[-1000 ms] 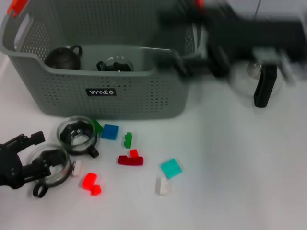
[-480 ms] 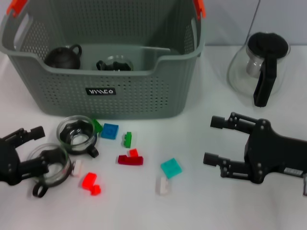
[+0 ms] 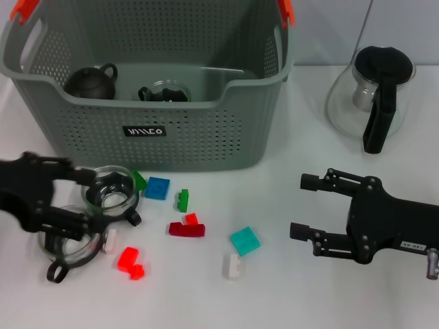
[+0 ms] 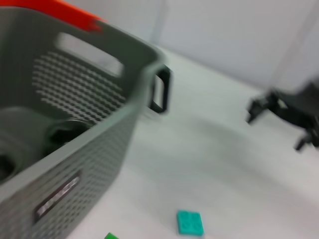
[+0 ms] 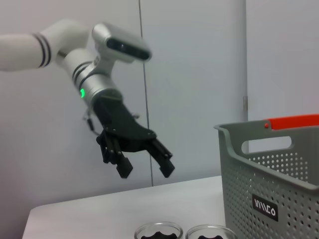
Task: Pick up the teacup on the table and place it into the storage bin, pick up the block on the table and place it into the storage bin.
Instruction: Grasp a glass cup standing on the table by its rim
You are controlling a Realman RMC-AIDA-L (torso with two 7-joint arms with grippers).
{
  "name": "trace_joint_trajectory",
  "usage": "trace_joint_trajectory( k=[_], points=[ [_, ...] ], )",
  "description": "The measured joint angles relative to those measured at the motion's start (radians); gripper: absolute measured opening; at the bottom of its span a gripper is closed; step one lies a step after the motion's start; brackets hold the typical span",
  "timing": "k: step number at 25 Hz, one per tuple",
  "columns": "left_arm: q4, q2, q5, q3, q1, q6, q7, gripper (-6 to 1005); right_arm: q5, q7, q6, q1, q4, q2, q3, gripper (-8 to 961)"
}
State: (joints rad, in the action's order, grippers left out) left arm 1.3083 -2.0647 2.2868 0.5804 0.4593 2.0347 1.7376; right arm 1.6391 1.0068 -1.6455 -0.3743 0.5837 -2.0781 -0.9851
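The grey storage bin stands at the back left, holding a dark teapot-like cup and a glass cup. Two glass teacups rest on the table before it: one nearer the bin, one closer to me. Small blocks lie to their right: blue, green, dark red, red, teal, white. My left gripper hovers open over the teacups, blurred, holding nothing. In the right wrist view, the left gripper hangs well above the table. My right gripper is open, well above the table at the right.
A glass carafe with a black handle and lid stands at the back right. A second green block lies against the bin's front. The bin's tall walls carry orange handle clips.
The right arm swung from near the bin down to hover well above the table at the right and now holds still. The left gripper has risen and moved right over the teacups, which stay on the table.
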Motion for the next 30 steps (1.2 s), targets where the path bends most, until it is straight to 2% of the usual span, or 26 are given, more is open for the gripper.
trace_joint_trajectory(
  k=[5,7,9,14,16,25,30],
  points=[
    [0.034,-0.006,0.129,0.174,0.076,-0.080,0.004,904,-0.002,0.007,0.002,-0.002,-0.001,0.000,0.001,820],
    [0.035,-0.020,0.208,0.210,0.104,-0.113,0.018,903,-0.004,0.019,0.002,-0.005,-0.001,0.000,0.002,821],
    [0.041,-0.044,0.289,0.243,0.131,-0.138,0.037,903,-0.003,0.031,-0.001,-0.007,-0.001,0.000,0.002,821],
    [0.072,-0.094,0.413,0.349,0.140,-0.223,0.083,903,-0.002,0.053,-0.006,-0.012,0.005,0.002,0.002,821],
    [0.074,-0.103,0.427,0.388,0.134,-0.255,0.090,903,-0.002,0.053,-0.004,-0.016,0.002,0.002,0.002,821],
    [0.029,-0.105,0.442,0.563,0.104,-0.401,0.142,902,-0.001,0.053,0.000,-0.021,-0.003,0.004,0.002,821],
    [0.001,-0.104,0.460,0.583,0.101,-0.421,0.153,901,-0.001,0.053,0.000,-0.022,-0.003,0.004,0.002,821]
  ],
)
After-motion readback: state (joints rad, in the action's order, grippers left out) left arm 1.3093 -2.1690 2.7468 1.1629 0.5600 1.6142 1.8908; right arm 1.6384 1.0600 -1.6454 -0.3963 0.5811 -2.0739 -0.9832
